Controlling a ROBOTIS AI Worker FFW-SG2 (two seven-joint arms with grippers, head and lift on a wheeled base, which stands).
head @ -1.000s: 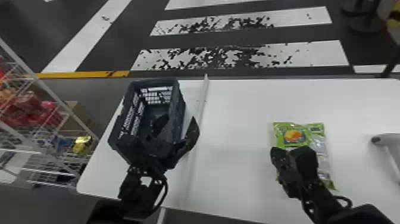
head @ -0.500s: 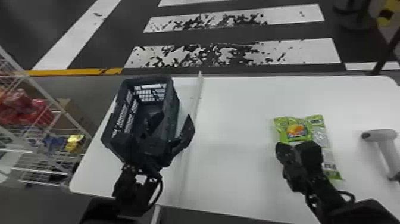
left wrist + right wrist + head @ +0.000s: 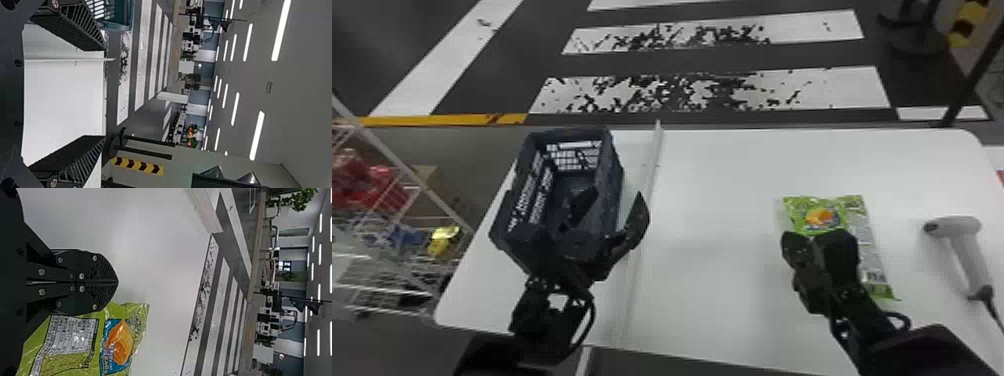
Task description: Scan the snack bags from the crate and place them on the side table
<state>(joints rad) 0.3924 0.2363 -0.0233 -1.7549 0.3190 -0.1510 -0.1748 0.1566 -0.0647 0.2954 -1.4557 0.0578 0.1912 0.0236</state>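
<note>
My left gripper [image 3: 612, 202] stands open above the near right part of the dark crate [image 3: 612, 175]; in the left wrist view the left gripper [image 3: 105, 93] has nothing between its widely parted fingers, and the crate [image 3: 131, 13] shows at the top edge. Over the near left part of the green snack bag [image 3: 852, 212] is my right gripper [image 3: 799, 237]. In the right wrist view the right gripper [image 3: 117, 282] is shut with its tips together, beside the snack bag [image 3: 117, 344] and holding nothing. The inside of the crate that shows holds no bag.
A white handheld scanner [image 3: 964, 245] lies to the right of the bag on the white table [image 3: 722, 180]. A pale strip [image 3: 644, 200] runs across the table beside the crate. A wire rack [image 3: 397, 215] with red, blue and yellow packs stands off the table's left side.
The head view has shifted slightly, with the table, crate and bag drifting leftward and up at first. Both arms look nearly still; the right gripper sits a little farther left over the bag.
</note>
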